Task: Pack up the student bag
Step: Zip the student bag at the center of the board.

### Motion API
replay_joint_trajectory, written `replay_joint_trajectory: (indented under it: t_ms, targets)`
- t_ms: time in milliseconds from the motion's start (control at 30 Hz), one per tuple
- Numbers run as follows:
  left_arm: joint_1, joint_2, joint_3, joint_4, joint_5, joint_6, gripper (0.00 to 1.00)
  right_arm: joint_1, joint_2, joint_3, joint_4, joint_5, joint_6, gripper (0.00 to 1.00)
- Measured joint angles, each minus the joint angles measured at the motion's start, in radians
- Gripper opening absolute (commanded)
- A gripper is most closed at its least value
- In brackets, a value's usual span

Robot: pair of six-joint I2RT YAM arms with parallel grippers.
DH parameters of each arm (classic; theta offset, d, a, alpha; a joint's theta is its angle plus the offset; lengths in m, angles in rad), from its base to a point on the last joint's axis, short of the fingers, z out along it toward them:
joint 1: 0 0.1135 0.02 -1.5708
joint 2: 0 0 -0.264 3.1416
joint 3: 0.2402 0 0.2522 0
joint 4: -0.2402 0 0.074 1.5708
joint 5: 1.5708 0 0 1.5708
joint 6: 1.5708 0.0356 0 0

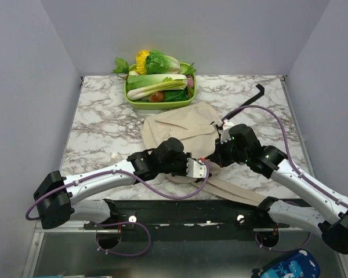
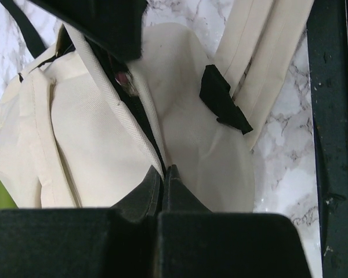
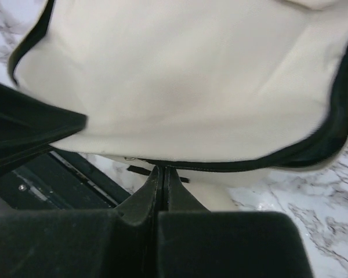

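Note:
The student bag [image 1: 180,130], a soft beige canvas backpack, lies in the middle of the marble table with its wide straps [image 1: 238,194] trailing toward the near edge. My left gripper [image 1: 204,168] is at the bag's near side. In the left wrist view my left gripper [image 2: 164,169] is shut on the black zipper edge of the bag [image 2: 93,133], with a black buckle [image 2: 220,98] beside it. My right gripper [image 1: 218,152] is close to the left one. In the right wrist view my right gripper [image 3: 163,168] pinches the black-trimmed edge of the lifted bag [image 3: 185,75].
A green tray [image 1: 162,105] of vegetables stands at the back of the table. A black strap end [image 1: 259,91] lies at the back right. A blue printed case [image 1: 287,267] sits below the table at bottom right. A black rail [image 1: 180,211] runs along the near edge.

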Motion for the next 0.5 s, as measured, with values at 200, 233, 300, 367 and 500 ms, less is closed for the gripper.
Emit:
replay_joint_trajectory:
  t_ms: [200, 233, 300, 367, 500]
  targets:
    - [0.000, -0.032, -0.019, -0.069, 0.013, 0.035, 0.00, -0.083, 0.002, 0.042, -0.089, 0.074, -0.041, 0.01]
    - [0.000, -0.035, -0.020, -0.081, 0.016, 0.042, 0.00, -0.103, 0.002, 0.050, -0.105, 0.089, -0.049, 0.01]
    - [0.000, -0.039, -0.021, -0.098, 0.020, 0.055, 0.00, -0.130, 0.005, 0.056, -0.124, 0.107, -0.065, 0.01]
    - [0.000, -0.044, -0.025, -0.117, 0.024, 0.071, 0.00, -0.158, 0.018, 0.063, -0.137, 0.125, -0.078, 0.01]
    - [0.001, -0.054, -0.025, -0.166, 0.040, 0.127, 0.00, -0.211, 0.089, 0.067, -0.134, 0.152, -0.101, 0.01]
